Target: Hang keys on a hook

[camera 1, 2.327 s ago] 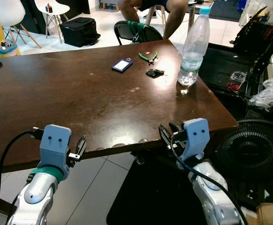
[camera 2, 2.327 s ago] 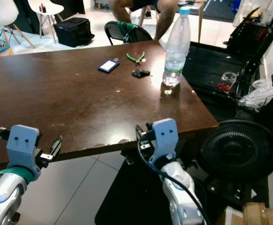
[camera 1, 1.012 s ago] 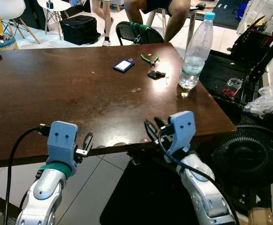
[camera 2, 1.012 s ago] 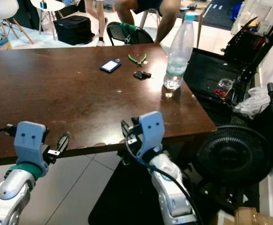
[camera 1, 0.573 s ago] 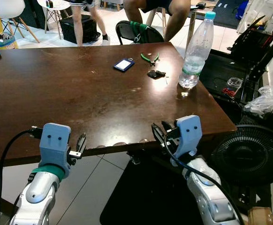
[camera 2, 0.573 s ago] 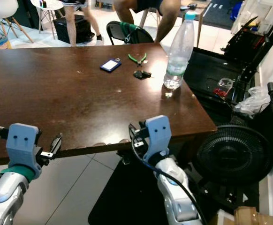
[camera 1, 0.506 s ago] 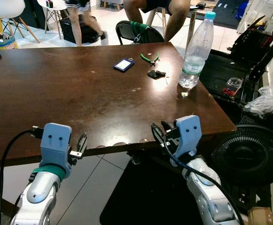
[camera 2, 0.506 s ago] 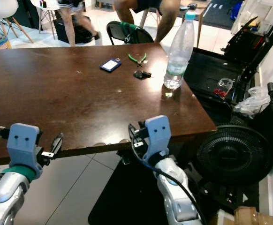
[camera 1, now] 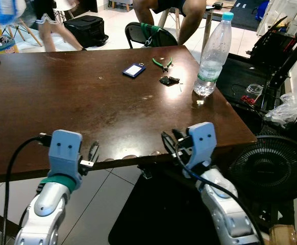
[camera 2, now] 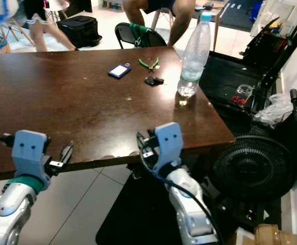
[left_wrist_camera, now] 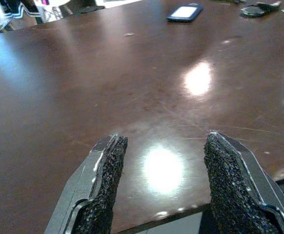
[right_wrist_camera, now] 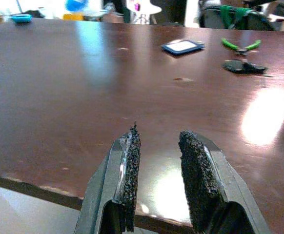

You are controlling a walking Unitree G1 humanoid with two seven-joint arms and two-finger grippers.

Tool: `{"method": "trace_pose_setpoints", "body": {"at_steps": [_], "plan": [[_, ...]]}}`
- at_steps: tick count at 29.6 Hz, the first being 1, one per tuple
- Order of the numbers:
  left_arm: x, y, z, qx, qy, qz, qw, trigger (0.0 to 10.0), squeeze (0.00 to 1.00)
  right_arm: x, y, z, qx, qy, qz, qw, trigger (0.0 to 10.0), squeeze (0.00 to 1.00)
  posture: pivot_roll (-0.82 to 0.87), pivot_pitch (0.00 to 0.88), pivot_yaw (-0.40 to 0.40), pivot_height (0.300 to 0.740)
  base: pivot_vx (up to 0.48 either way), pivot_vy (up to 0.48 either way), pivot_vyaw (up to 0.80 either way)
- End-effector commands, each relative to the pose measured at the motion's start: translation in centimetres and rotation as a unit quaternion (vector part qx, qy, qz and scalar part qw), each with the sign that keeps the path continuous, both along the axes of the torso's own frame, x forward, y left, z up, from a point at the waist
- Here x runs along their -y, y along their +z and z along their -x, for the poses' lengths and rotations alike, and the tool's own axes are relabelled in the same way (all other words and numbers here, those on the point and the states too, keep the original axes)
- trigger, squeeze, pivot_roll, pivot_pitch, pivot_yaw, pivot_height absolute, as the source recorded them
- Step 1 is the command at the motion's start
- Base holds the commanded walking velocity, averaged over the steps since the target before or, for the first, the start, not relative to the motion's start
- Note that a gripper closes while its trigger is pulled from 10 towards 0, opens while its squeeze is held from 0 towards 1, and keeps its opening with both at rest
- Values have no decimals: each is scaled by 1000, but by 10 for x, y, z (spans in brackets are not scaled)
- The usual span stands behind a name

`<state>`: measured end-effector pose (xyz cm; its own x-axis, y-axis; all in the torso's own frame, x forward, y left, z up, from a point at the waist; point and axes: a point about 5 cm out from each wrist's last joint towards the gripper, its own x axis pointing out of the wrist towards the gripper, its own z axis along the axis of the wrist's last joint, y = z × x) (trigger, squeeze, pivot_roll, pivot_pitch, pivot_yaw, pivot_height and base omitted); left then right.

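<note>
Right gripper [camera 1: 170,143] has been nudged slightly left at the table [camera 1: 62,102] edge; both grippers are held spread, empty. Left gripper [camera 1: 93,153] is unchanged. Keys [camera 1: 168,80] lie far off near the water bottle [camera 1: 212,51]; approach is still needed.

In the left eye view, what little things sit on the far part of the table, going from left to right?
Blue tag → green pliers → black keys → water bottle, all on the brown table.
</note>
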<state>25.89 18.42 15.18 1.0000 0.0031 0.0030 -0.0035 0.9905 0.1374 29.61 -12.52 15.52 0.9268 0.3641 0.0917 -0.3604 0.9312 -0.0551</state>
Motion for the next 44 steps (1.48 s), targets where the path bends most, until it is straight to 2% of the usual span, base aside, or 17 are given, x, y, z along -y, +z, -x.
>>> {"method": "trace_pose_setpoints", "body": {"at_steps": [1,18,26,44], "plan": [[-2,-7,0,-17,-1,4,1000,10000,0,0,-6,1,-13,-3,-6,1000,10000,0,-106,42,75,740,0,0,0],[0,-6,6,-18,0,5,1000,10000,0,2,-6,7,-14,-7,-9,1000,10000,0,-103,64,77,740,0,0,0],[3,-6,8,-20,-5,-3,1000,10000,0,-2,-6,9,-17,6,-10,1000,10000,0,-88,76,69,740,0,0,0],[-1,-6,6,-20,1,-14,1000,10000,0,0,-7,8,-17,-2,-10,1000,10000,0,-93,57,79,740,-442,0,0]]}}
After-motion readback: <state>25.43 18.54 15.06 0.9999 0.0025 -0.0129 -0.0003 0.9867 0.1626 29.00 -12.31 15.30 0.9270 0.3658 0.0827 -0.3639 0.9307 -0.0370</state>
